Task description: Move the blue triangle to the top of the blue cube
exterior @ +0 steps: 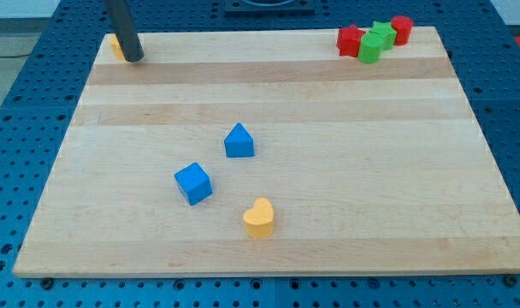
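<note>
Parked in the far corner, my tip [133,58] rests at the view's top left of the counter [345,231], touching or all but touching a small orange-yellow block [115,44] that is mostly hidden behind the rod, so I cannot make out its shape. As an end effector it is only a bare rod with nothing to clench or release, and it grasps nothing. I take the blue cube [193,183] as my landmark: the blue triangle [239,141] lies near it, up and toward the view's right, with a clear gap between the two; the yellow heart [259,217] sits below and to the right of the cube; the cluster of a red star-like block [351,40], a green star-like block [382,33], a green cylinder-like block [369,50] and a red cylinder [401,28] is far up and to the right of it. My tip is well apart from the cube, up and to the view's left, and equally far from the triangle. I judge the approach has not begun. The triangle needs only a short push toward the view's left to stand directly above the cube, so the next move calls for bringing my tip around to the triangle's right side without brushing either blue block.
</note>
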You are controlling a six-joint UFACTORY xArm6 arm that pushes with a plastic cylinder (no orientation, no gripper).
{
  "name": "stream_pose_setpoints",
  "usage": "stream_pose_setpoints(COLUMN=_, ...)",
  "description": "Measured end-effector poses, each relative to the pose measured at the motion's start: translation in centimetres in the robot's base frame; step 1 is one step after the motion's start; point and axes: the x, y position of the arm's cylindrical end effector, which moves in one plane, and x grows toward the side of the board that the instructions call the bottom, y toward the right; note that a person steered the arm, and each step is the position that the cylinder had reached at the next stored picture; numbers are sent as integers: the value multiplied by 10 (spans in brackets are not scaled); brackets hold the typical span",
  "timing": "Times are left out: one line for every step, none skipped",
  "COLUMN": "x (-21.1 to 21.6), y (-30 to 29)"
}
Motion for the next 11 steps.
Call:
stream_pose_setpoints(x=4, y=8)
stream_pose_setpoints(x=25, y=95)
stream_pose_setpoints(x=63, y=207)
stream_pose_setpoints(x=140, y=305)
stream_pose_setpoints(x=214, y=319)
stream_pose_setpoints(x=225, y=258)
stream_pose_setpoints(x=218, y=200)
stream_pose_setpoints(x=207, y=151)
stream_pose_setpoints(x=180, y=122)
stream_pose_setpoints(x=154, y=109)
stream_pose_setpoints(x=140, y=124)
